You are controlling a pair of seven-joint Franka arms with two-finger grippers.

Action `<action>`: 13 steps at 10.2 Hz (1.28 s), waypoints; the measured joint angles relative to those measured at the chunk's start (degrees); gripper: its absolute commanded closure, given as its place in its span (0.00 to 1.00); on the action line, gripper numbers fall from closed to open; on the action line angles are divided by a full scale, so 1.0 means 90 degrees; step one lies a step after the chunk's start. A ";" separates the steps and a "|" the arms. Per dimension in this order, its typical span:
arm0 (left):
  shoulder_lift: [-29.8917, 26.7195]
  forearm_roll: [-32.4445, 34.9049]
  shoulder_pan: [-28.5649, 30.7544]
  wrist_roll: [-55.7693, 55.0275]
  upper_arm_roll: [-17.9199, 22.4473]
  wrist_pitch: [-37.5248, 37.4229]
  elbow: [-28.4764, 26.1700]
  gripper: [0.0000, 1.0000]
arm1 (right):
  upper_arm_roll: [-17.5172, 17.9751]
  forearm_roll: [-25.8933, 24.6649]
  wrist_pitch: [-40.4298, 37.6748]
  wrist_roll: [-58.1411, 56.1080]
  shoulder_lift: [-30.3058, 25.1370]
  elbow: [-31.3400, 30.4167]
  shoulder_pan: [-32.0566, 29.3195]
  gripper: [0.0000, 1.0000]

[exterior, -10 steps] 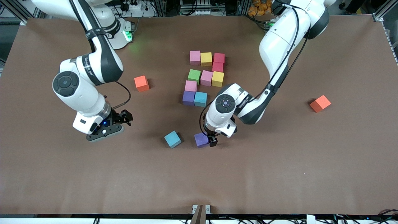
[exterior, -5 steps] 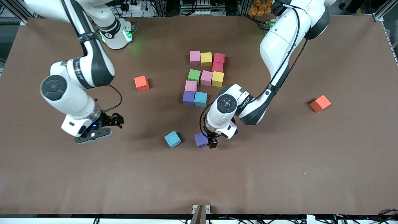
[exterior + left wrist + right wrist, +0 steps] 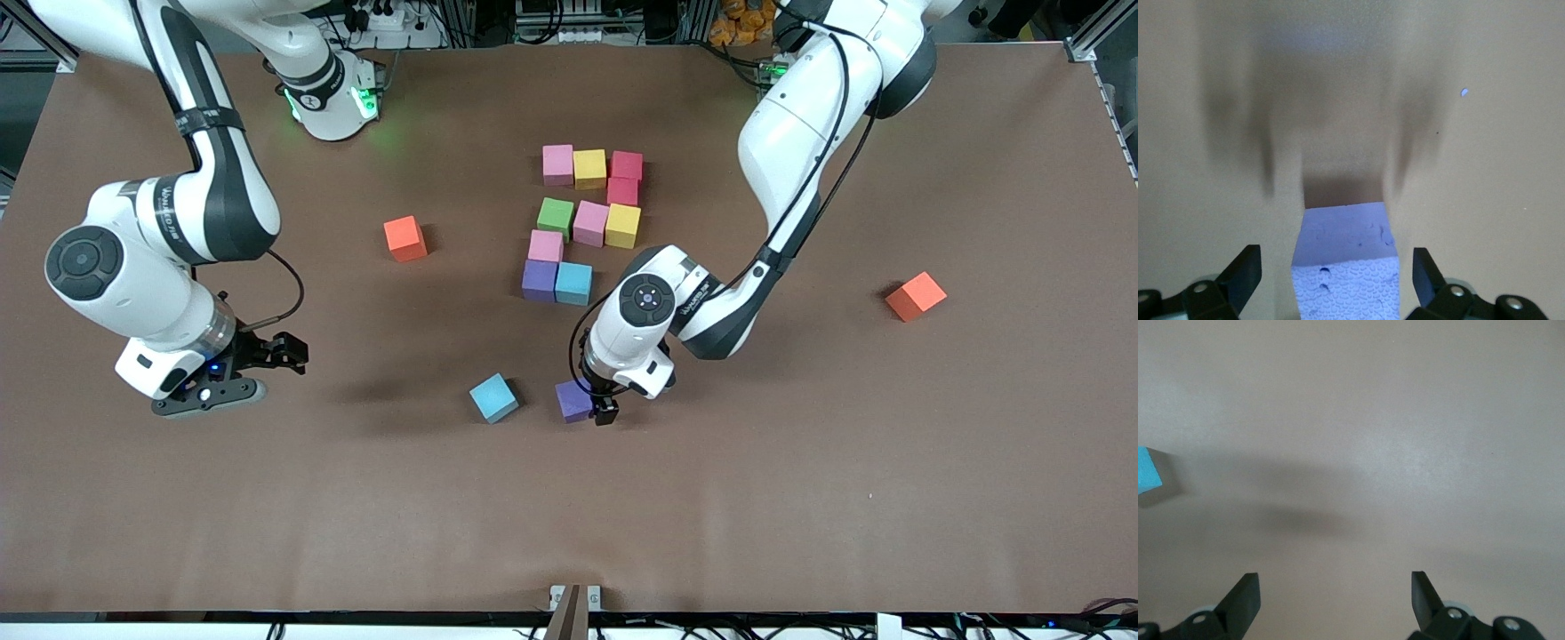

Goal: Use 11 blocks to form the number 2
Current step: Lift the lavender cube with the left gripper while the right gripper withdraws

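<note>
My left gripper (image 3: 594, 402) is down at a loose purple block (image 3: 574, 400) near the middle of the table (image 3: 800, 498). My fingers (image 3: 1245, 273) stand wide on either side of it, with gaps at both faces, so nothing is clamped. A loose blue block (image 3: 492, 397) lies just beside it, toward the right arm's end. Farther from the front camera, ten blocks (image 3: 590, 222) sit packed together as the partly built number 2 (image 3: 558, 283), its lowest row only purple and blue. My right gripper (image 3: 267, 356) hangs over bare table toward the right arm's end, fingers wide and empty. Two orange cubes (image 3: 404, 238) lie apart, one towards each end.
</note>
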 measured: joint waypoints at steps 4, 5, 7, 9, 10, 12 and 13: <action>0.0090 0.0000 -0.0119 0.0113 0.0000 0.0116 0.0000 0.01 | 0.0025 -0.0002 -0.0069 0.0000 -0.0057 -0.0021 0.0011 0.00; 0.0107 0.0000 -0.0149 0.0117 0.0004 0.0132 0.0000 0.78 | 0.0020 -0.0002 -0.0011 0.0000 -0.0025 -0.0043 -0.0015 0.00; 0.0115 0.0000 -0.0157 0.0190 0.0017 0.0136 0.0000 1.00 | 0.0013 -0.0021 0.0041 0.0000 0.0027 -0.0100 -0.0021 0.00; 0.0112 0.0000 -0.0156 0.0306 0.0022 0.0136 0.0009 1.00 | 0.0016 -0.0037 0.0043 -0.0002 0.0034 -0.0116 -0.0020 0.00; 0.0113 0.0000 -0.0153 0.0319 0.0026 0.0135 0.0019 1.00 | 0.0016 -0.0043 0.0043 -0.0003 0.0034 -0.0116 -0.0020 0.00; 0.0102 0.0000 -0.0119 0.0322 0.0036 0.0087 0.0046 1.00 | 0.0014 -0.0056 0.0043 -0.0003 0.0029 -0.0114 -0.0019 0.00; 0.0055 0.0000 -0.0081 0.0334 0.0035 -0.0006 0.0070 1.00 | -0.0001 -0.0066 0.0041 -0.0002 0.0006 -0.0105 -0.0036 0.00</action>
